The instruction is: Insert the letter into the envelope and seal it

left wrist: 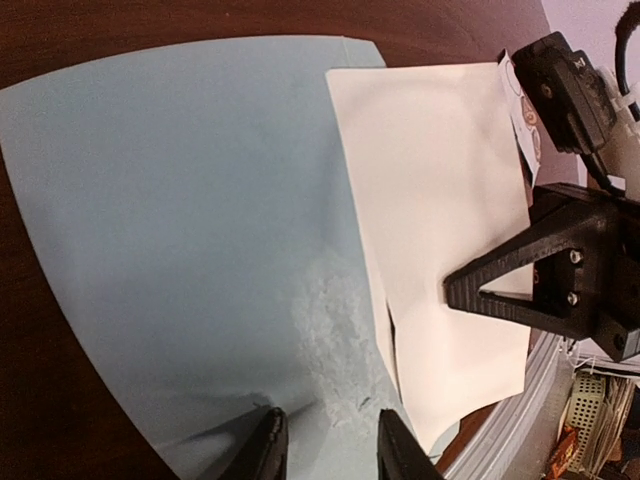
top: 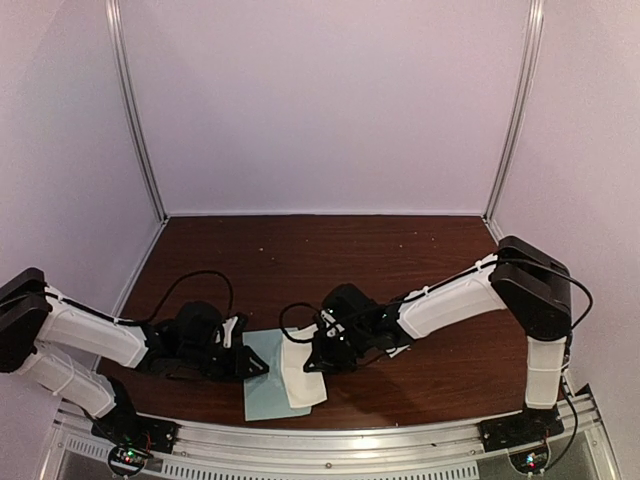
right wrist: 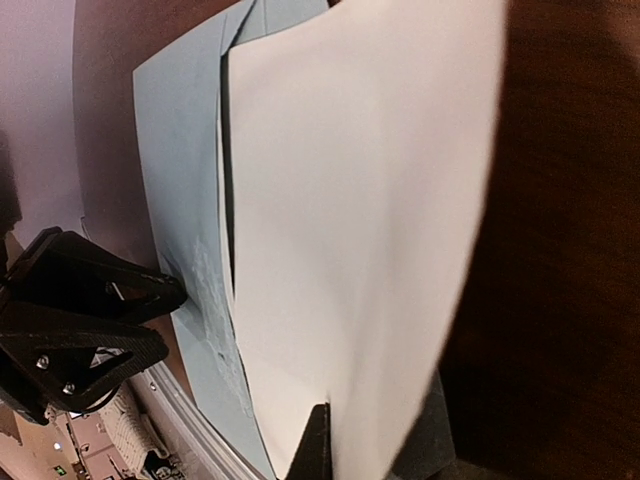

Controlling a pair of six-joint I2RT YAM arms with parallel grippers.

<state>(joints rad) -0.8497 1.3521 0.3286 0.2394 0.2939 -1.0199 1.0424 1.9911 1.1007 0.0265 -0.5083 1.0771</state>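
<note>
The pale teal envelope (top: 262,396) lies flat near the table's front edge and fills the left wrist view (left wrist: 180,220). The white letter (top: 298,378) overlaps its right side (left wrist: 440,230); I cannot tell if its edge is inside the pocket. My right gripper (top: 312,362) is shut on the letter's right edge (right wrist: 370,440), with the sheet running away from its fingers (right wrist: 360,200). My left gripper (top: 258,365) stands open on the envelope's left part, with its two fingertips (left wrist: 268,445) apart on the paper beside a whitish print (left wrist: 330,320).
A small white strip of round stickers (left wrist: 522,115) lies just beyond the letter, by the right gripper's body (left wrist: 560,270). A metal rail (top: 330,435) runs along the dark wooden table's (top: 330,260) front edge. White walls close in the back and sides.
</note>
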